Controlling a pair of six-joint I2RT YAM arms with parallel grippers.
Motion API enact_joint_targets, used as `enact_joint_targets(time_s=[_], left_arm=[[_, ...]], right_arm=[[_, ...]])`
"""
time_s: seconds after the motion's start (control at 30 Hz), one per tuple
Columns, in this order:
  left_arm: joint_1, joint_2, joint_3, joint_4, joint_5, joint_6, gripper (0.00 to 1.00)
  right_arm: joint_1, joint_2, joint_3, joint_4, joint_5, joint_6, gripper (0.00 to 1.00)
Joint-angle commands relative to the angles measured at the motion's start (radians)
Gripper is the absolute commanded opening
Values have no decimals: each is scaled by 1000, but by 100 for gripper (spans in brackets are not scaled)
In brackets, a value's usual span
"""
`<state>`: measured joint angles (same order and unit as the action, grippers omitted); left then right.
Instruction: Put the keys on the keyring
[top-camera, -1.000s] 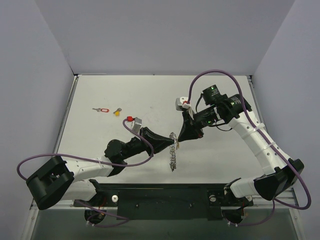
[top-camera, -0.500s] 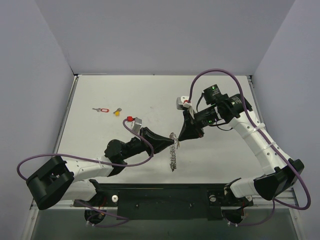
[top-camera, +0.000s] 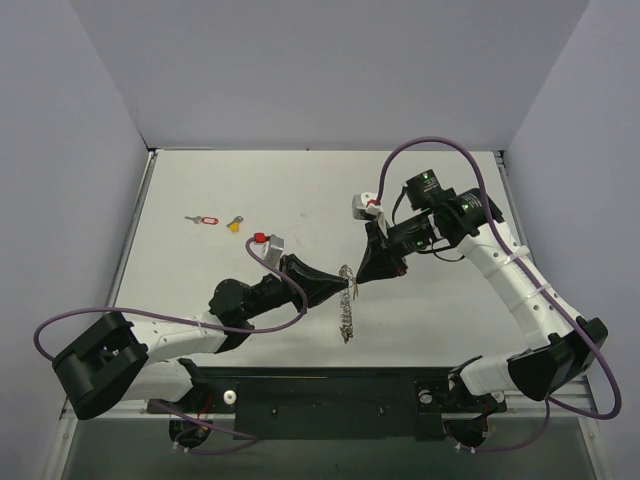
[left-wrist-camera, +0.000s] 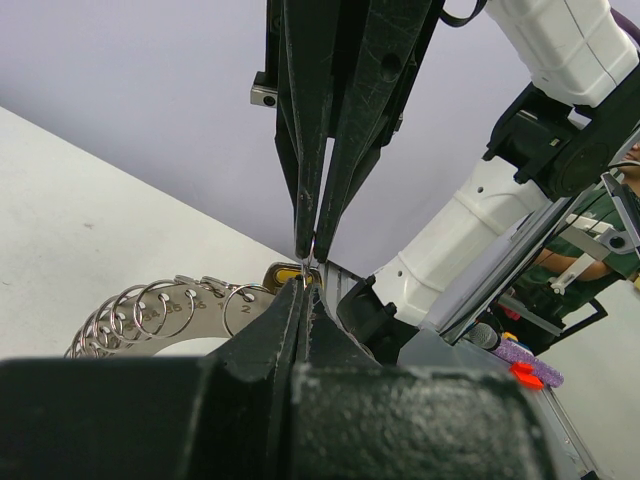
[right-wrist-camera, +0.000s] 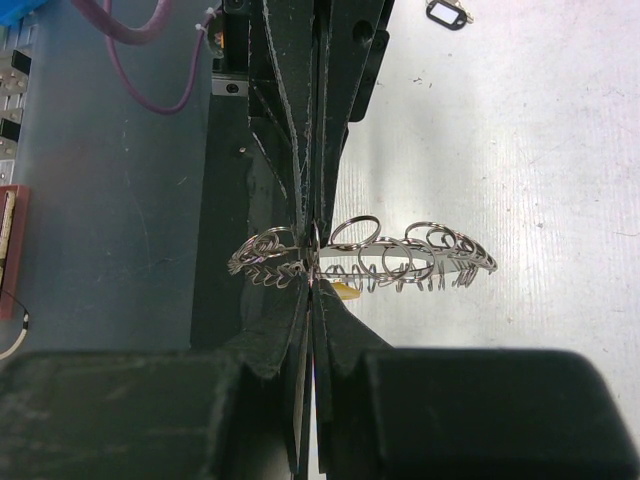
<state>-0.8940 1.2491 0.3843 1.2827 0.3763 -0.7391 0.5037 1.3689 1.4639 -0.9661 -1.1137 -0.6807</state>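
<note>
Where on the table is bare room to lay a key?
Bare: far middle, between the yellow-headed key and the right hand; near right, between the silver linked keyring and the right arm. Crowded: centre, where the left hand meets the right.

Overhead camera looks down from behind; close wrist cameras face each other (keyring (right-wrist-camera: 420, 262) apparently shared).

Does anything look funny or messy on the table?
Nothing is broken or spilled. The keyring sticks out stiffly, pinched where the left gripper and right gripper meet tip to tip. A red-tagged key and a yellow key lie loose far to the left.
</note>
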Motion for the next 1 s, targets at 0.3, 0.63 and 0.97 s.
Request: enact_joint_targets(time_s=[0.3, 0.63, 0.97], left_arm=[[6, -25, 53, 359, 16, 3, 0], [6, -25, 41, 360, 13, 7, 0], [6, -30, 39, 360, 13, 7, 0]], right_arm=[[7, -5, -16, 20, -43, 12, 0], [-14, -31, -2, 10, -64, 9, 0], [-22, -39, -8, 9, -64, 7, 0]])
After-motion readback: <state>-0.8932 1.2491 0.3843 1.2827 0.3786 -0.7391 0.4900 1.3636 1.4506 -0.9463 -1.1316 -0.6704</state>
